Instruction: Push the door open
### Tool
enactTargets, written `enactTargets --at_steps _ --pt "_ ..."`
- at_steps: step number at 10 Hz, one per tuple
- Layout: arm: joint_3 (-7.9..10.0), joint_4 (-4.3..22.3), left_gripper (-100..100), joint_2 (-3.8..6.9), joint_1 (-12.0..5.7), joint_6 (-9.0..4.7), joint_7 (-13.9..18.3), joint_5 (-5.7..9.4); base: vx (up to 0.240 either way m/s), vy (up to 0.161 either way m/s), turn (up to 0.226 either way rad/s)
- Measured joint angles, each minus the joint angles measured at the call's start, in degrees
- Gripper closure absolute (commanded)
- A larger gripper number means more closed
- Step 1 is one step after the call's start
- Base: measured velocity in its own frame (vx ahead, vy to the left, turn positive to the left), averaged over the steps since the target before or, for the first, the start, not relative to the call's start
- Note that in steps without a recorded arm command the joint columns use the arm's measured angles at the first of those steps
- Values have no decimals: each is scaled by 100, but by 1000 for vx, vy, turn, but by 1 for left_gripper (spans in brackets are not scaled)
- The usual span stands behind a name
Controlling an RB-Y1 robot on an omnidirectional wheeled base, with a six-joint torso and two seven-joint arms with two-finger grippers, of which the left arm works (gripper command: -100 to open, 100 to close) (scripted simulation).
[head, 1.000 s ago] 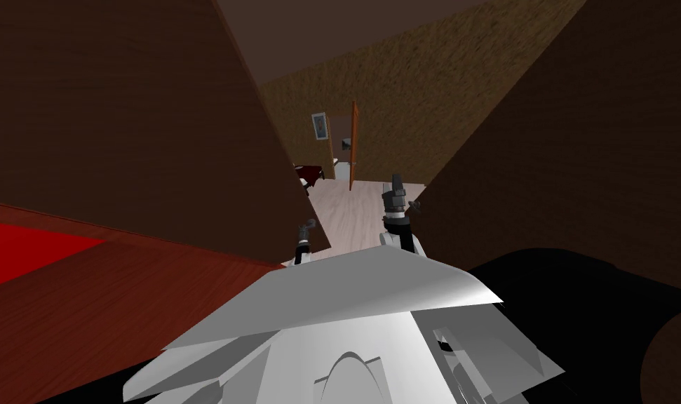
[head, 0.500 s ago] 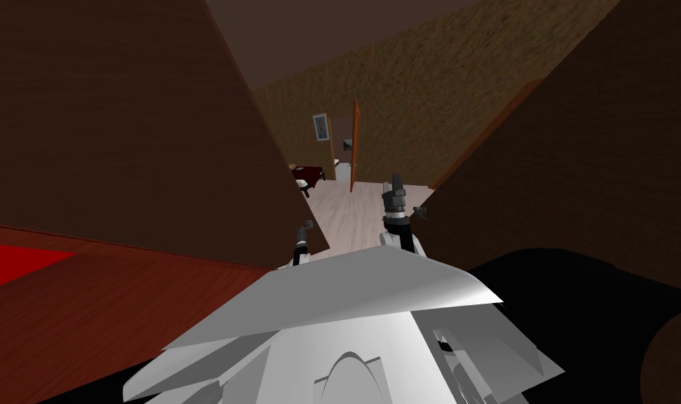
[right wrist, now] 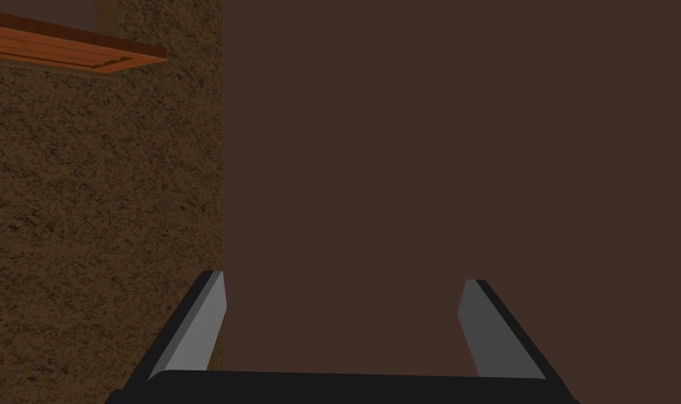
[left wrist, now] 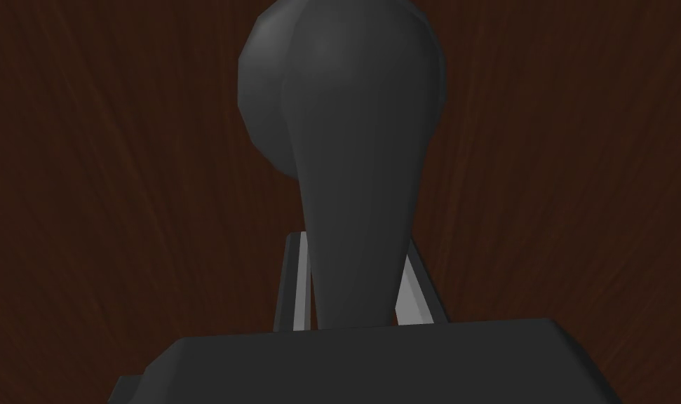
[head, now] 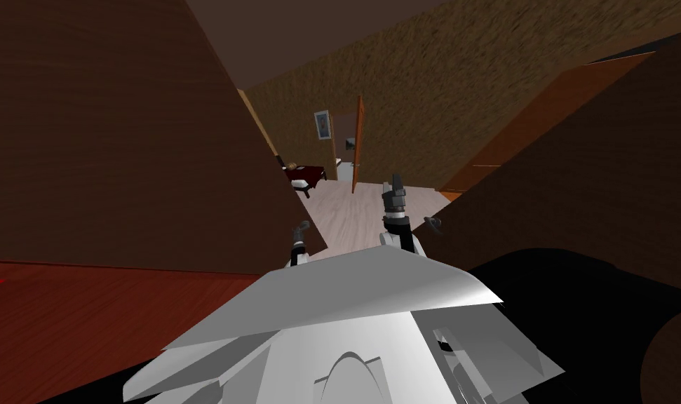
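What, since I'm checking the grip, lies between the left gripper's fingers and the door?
The dark grey handle: in the left wrist view it rises between the left gripper's fingers, which press its sides, before the dark brown door.

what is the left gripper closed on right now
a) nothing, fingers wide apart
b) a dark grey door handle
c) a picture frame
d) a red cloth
B: in the left wrist view the left gripper has its fingers pressed against the sides of the dark grey door handle, which stands out from the dark brown door.
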Motion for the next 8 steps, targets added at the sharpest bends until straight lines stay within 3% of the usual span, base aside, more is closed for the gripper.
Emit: enactTargets --at_steps 3,8 --pt "140 43 100 32 -8 -38 -34 76 130 -43 47" --pt "394 -17 100 56 91 6 -127 223 200 -42 52"
